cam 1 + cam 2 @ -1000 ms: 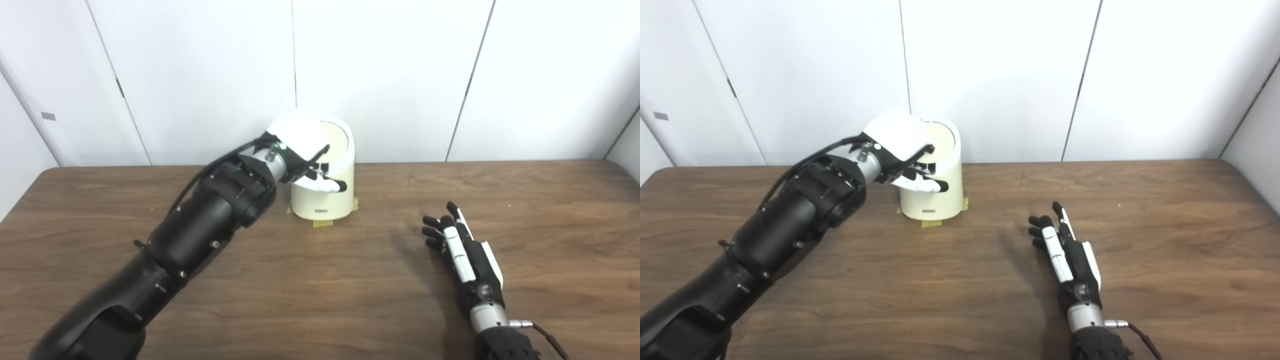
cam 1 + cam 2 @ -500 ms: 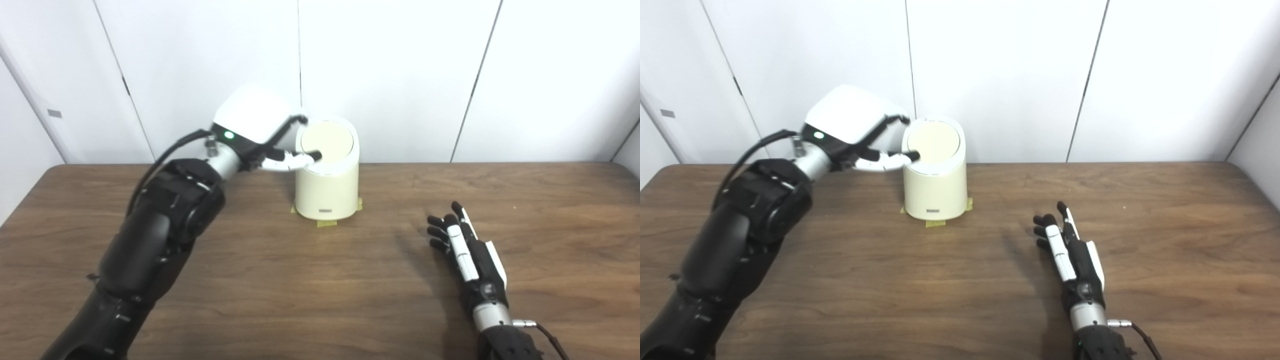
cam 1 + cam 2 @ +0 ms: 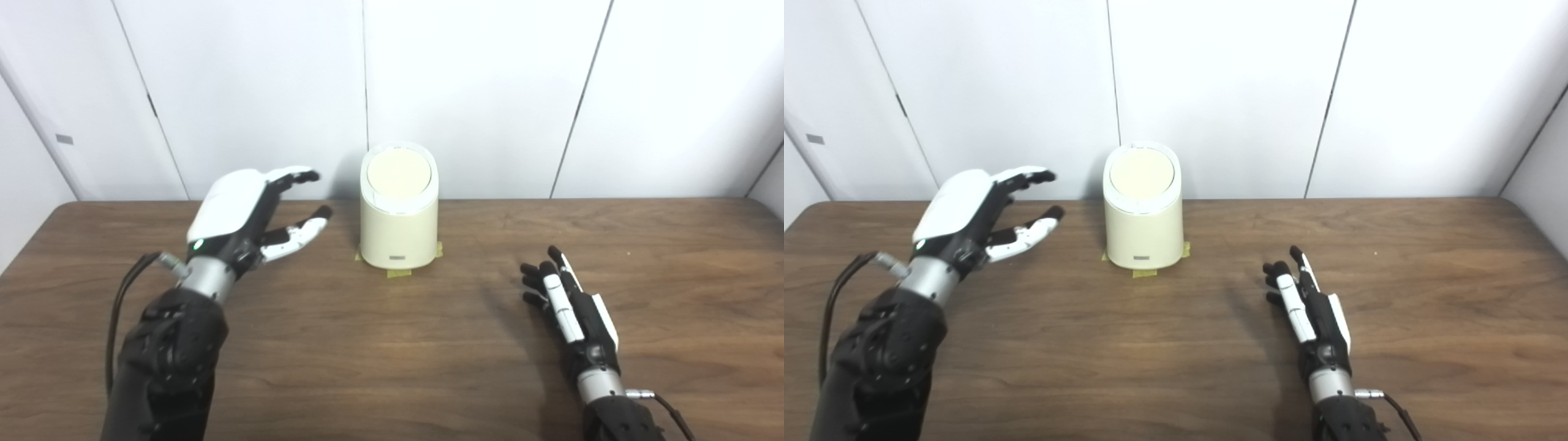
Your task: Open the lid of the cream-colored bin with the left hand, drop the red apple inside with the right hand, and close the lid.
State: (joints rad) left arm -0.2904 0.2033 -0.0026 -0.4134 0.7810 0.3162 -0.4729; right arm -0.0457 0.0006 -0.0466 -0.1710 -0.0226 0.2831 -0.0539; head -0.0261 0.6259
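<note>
Nearest, the right hand (image 3: 569, 300) lies low over the dark wood-grain tabletop (image 3: 392, 343), its black and white fingers (image 3: 539, 272) stretched out, slightly apart and holding nothing; it does not actually rest on the wood. From its metal wrist a thin cable runs off toward the bottom edge. Farther in and to the left, the left hand (image 3: 245, 214) hovers above the tabletop with a smooth white shell on its back, black-tipped fingers (image 3: 294, 176) and thumb spread wide and empty, pointing toward the bin. A black cable loops from its wrist down along the bulky dark forearm.

Beyond both hands stands the cream-colored bin (image 3: 399, 229), a smooth upright cylinder with a matte plastic look and a small label low on its front. Its round lid (image 3: 398, 173) sits closed, flat within a paler rim. Yellowish tape tabs (image 3: 398, 274) show at its base. The bin is near the left hand, to that hand's right and not touching it, and well apart from the right hand. Behind it rise plain white wall panels (image 3: 478, 92).
</note>
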